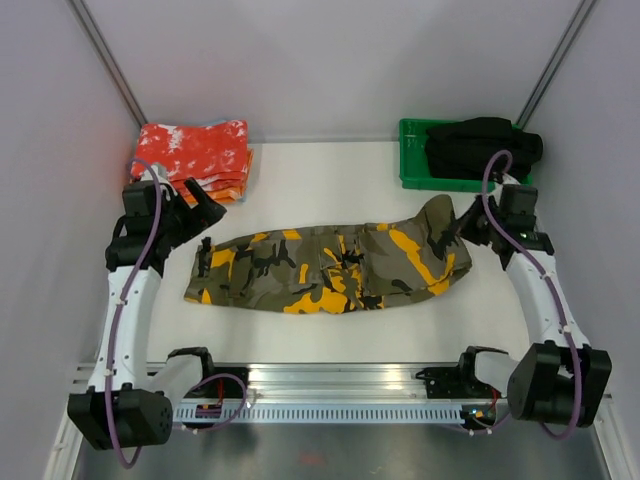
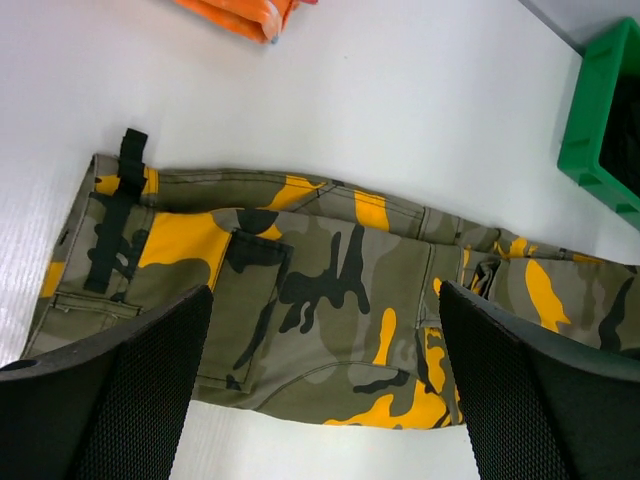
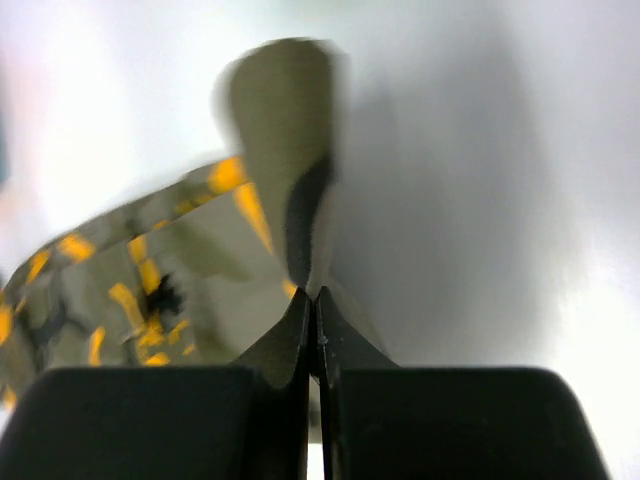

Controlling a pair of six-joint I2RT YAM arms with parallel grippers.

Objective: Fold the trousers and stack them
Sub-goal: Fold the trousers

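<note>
We find the trousers (image 1: 330,268) laid out near the middle of the table (image 1: 330,180), already folded lengthwise. Their long axis runs across the table from left to right. The waist end, with a pocket and a black strap, lies at the left, and the leg end at the right.

The right claw (image 3: 315,305) is clenched on the trousers. Its tips meet on a pinch of cloth at the right end, and that corner stands up in a peak off the table. The left claw (image 1: 205,207) is released, jaws spread wide and holding nothing. It hangs near the waist end, on its far side.

In our judgement the coming fold turns on this layout: the leg end must travel leftward along the long axis toward the waist, and only the right arm has hold of it. The left arm is the nearer to the waist.

Folded red-orange cloths (image 1: 195,155) lie at the far left. A green crate (image 1: 410,155) holding a black garment (image 1: 480,145) stands at the far right. Both are apart from the trousers.
</note>
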